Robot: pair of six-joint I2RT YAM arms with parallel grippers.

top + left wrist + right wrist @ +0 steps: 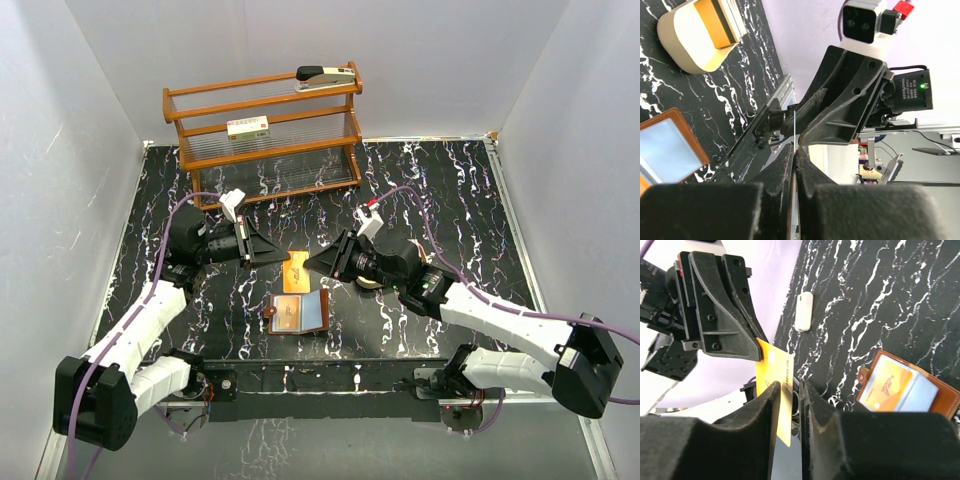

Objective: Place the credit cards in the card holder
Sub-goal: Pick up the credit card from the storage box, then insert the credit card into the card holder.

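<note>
Two robot arms meet over a black marbled table [450,200], passing a yellow card between them. At the table's far edge stands a wooden rack [265,130], with a stapler [325,77] on its top shelf and a white box [248,127] on the shelf below.

The left arm [140,330] and right arm [500,320] reach inward from the near edge, their tips almost touching above the middle of the table. The holder [300,313] lies spread open on the table just nearer the bases than the two tips. It has an orange card [887,385] in one side and a pale blue-grey face on the other. A cream tray [687,47] sits on the table close by, with orange-faced cards stacked in it.

The yellow card [774,385] is off the table, in the air between the arms. The left jaws are closed tight on one corner of it. The right jaws are parted only narrowly, with the card's free end slanting between them. A sliver of gap shows beside the card, so they have not clamped it. From the left wrist the card shows only as a thin pale line.
</note>
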